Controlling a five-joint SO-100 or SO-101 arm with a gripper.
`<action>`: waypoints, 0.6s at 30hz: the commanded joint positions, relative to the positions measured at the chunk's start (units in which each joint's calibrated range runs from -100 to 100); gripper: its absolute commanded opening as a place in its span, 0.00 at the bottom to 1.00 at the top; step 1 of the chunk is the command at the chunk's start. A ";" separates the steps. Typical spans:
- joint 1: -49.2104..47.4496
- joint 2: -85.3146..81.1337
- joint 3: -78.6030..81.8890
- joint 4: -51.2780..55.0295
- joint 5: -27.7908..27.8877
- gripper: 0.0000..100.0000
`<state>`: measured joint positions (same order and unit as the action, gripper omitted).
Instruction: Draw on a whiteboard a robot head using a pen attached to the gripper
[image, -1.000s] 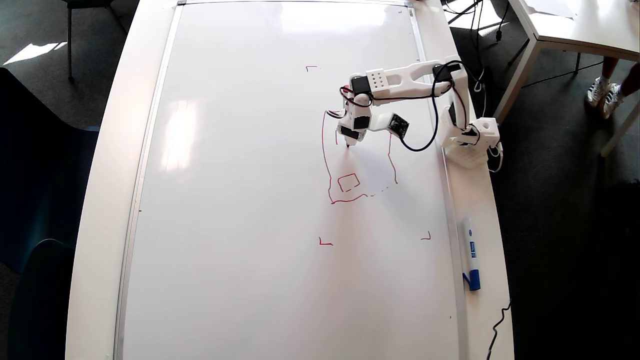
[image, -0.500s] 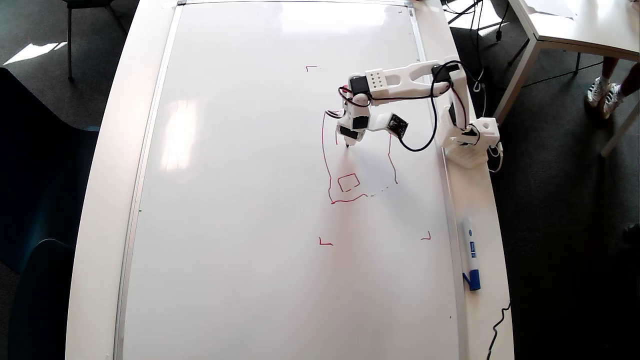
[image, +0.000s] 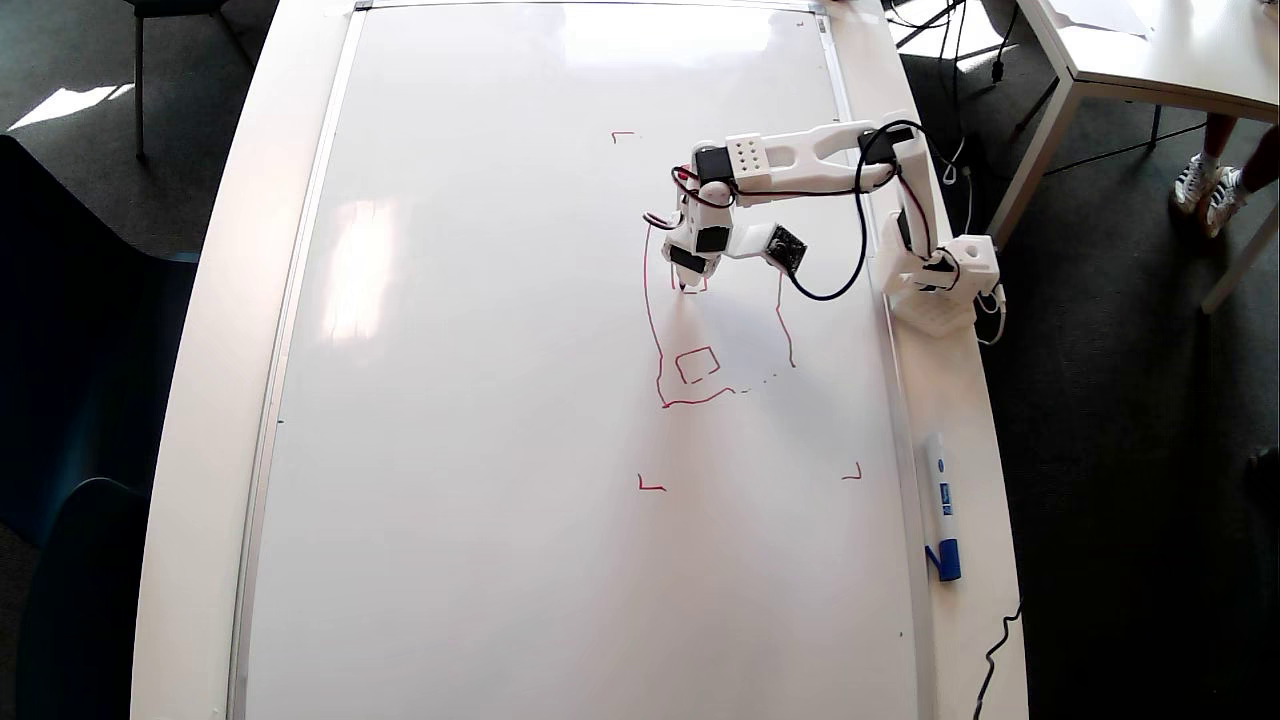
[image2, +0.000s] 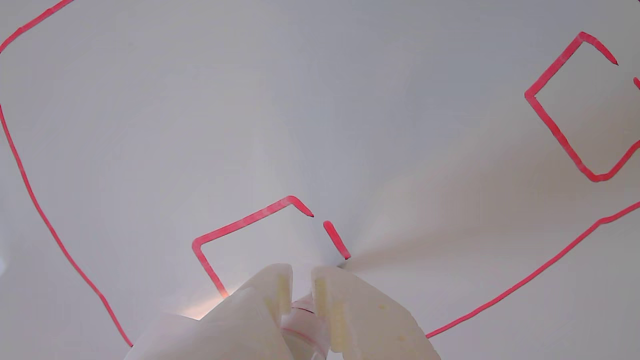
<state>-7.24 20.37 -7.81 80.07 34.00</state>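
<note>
Unfinished red robot head (image: 700, 340) on the glossy whiteboard (image: 480, 400), white pen (image2: 300, 320) tip touching an inner square

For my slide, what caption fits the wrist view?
The gripper holds the pen, drawing a small red square on the whiteboard.

bright daylight | glare patches on whiteboard (image: 370, 270) | soft arm shadows | fisheye-bent edges | wrist view sharp
</note>
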 joint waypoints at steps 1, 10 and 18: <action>0.65 -0.29 -2.22 0.47 -0.17 0.01; 0.57 2.14 -2.22 -2.83 -0.17 0.01; 0.57 0.21 -9.76 0.82 -0.22 0.01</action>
<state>-6.94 22.74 -12.47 78.12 34.00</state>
